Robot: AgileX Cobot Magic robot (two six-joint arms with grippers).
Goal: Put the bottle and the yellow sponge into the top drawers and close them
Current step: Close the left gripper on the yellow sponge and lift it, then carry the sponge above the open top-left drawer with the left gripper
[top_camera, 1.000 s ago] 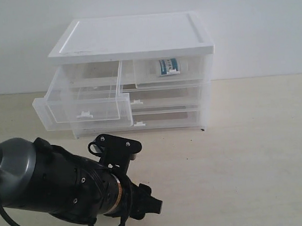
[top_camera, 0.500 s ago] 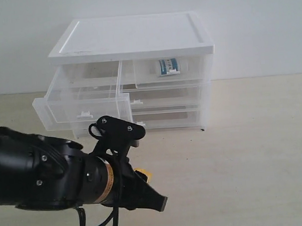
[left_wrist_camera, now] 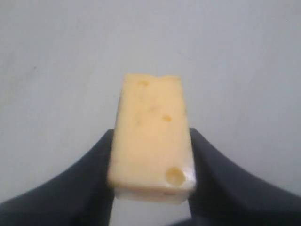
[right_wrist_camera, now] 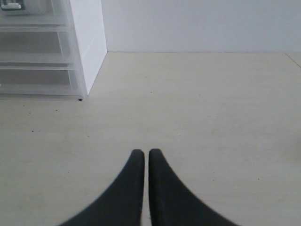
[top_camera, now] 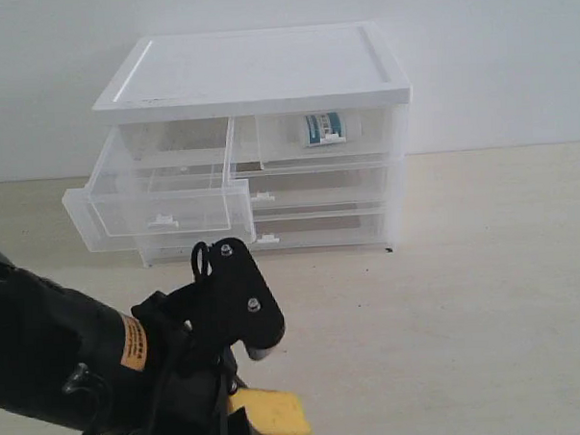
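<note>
My left gripper (left_wrist_camera: 151, 141) is shut on the yellow sponge (left_wrist_camera: 151, 139), a pitted foam block held between the two dark fingers. In the exterior view the sponge (top_camera: 277, 417) pokes out at the bottom edge below the big black left arm (top_camera: 104, 365). The bottle (top_camera: 325, 128) lies inside the right top drawer (top_camera: 320, 139), which is pushed in. The left top drawer (top_camera: 159, 199) is pulled out. My right gripper (right_wrist_camera: 146, 153) is shut on nothing, well above the table, and does not show in the exterior view.
The white-topped cabinet (top_camera: 255, 70) stands at the back against a white wall, with two full-width drawers (top_camera: 318, 192) below the top ones. Its right corner (right_wrist_camera: 87, 52) shows in the right wrist view. The pale tabletop (top_camera: 467, 296) stretches to the right.
The left arm has turned and lifted; the sponge, barely seen before, now shows plainly at the bottom edge. The cabinet and drawers have not moved.
</note>
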